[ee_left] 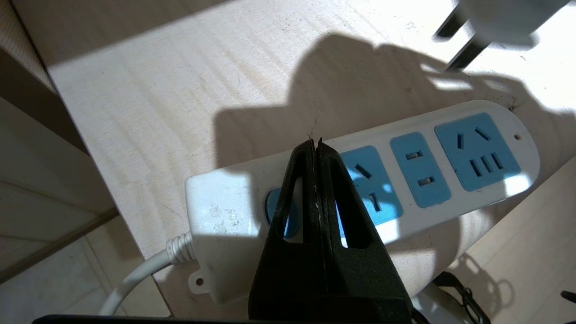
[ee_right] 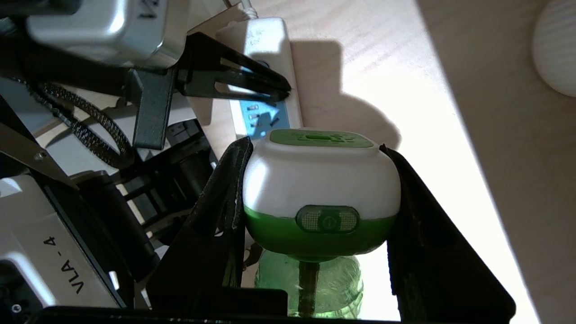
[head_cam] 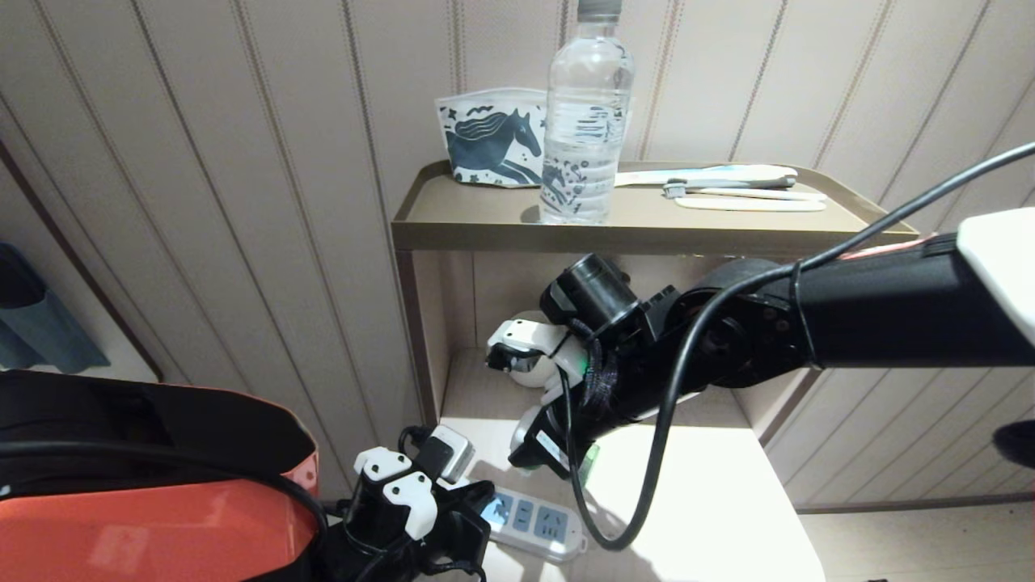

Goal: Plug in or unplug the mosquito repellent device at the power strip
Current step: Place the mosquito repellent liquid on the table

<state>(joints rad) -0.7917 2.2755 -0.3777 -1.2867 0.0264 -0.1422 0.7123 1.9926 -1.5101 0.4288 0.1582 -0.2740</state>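
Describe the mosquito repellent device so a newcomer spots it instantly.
On the pale wooden shelf under the tan tray top, look above the power strip. The right gripper clamps the mosquito repellent device: white dome, green base, green liquid bottle beneath, unlike the clear water bottle above.

The left gripper (ee_left: 316,146) hangs over the power strip (ee_left: 360,180), its black fingers (ee_left: 306,189) pressed together, tips above the strip's far edge between the blue oval switch (ee_left: 275,211) and the first socket panel (ee_left: 373,184). The strip lies on a pale wooden shelf (ee_left: 157,112); its cord (ee_left: 139,274) leaves the switch end. All three sockets are empty.
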